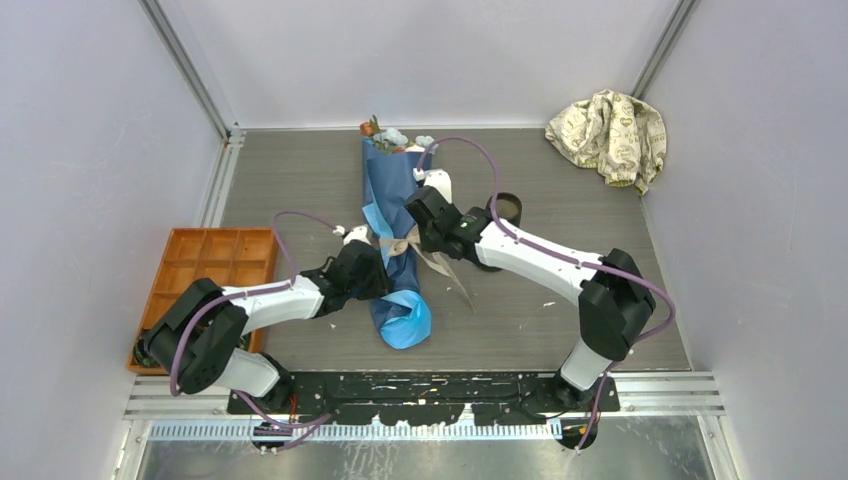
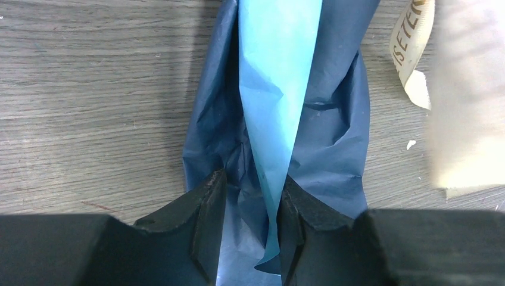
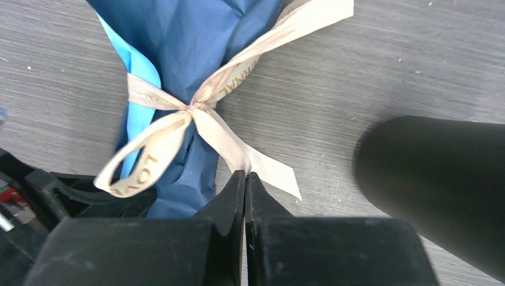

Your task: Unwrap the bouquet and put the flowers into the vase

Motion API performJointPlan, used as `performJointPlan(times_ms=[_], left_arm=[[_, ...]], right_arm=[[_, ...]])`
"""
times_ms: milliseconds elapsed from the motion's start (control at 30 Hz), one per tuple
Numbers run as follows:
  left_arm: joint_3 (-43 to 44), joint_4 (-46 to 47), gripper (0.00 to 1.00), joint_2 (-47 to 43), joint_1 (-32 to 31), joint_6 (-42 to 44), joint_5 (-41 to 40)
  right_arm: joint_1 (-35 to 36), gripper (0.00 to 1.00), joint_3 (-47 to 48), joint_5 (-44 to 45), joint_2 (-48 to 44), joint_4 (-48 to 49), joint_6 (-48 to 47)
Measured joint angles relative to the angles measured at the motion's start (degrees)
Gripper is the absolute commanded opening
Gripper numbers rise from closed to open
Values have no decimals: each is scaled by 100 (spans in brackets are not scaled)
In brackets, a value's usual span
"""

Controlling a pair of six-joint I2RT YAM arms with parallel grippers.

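The left gripper (image 2: pixel 251 179) stands about a third open. Its two black fingers (image 2: pixel 205 220) straddle the narrow lower part of the bouquet (image 1: pixel 390 190), and crumpled dark blue paper with a light blue fold fills the gap between them, so it has the cone clasped. The overhead view shows only that this gripper sits at the cone's left flank, just below the tie. The grip itself shows from the left wrist alone.

The right gripper (image 3: pixel 245 176) has its fingers pressed flat together, with no gap. The tips sit on one loose tail of the beige ribbon (image 3: pixel 199 108), just beyond the knot. Whether the tail is actually pinched between them cannot be made out. That view also shows the bow tied, with one loop and printed lettering, which from above is only a pale smear across the paper.

The bouquet lies lengthwise on the grey table (image 1: pixel 500 330) between the two arms. The flowers (image 1: pixel 390 135) are at its far end, and the light blue lining shows at the near end. The heads appear only in the overhead view.

The black vase (image 1: pixel 507 208) stands upright just right of the bouquet, beside the right forearm, and it looms blurred at the right wrist's edge. A patterned beige cloth (image 1: pixel 610 130) is crumpled in the far right corner. An orange compartment tray (image 1: pixel 215 235) sits at the left edge.
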Motion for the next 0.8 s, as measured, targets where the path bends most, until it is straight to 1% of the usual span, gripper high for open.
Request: performJointPlan(times_ms=[133, 500, 800], left_arm=[[0, 33, 36, 26, -11, -7, -11], [33, 396, 35, 251, -33, -33, 2], [111, 697, 34, 518, -33, -46, 7]], right_arm=[[0, 1, 372, 74, -210, -315, -245], [0, 1, 1733, 369, -1803, -535, -817], [0, 1, 1880, 498, -2341, -468, -1051]])
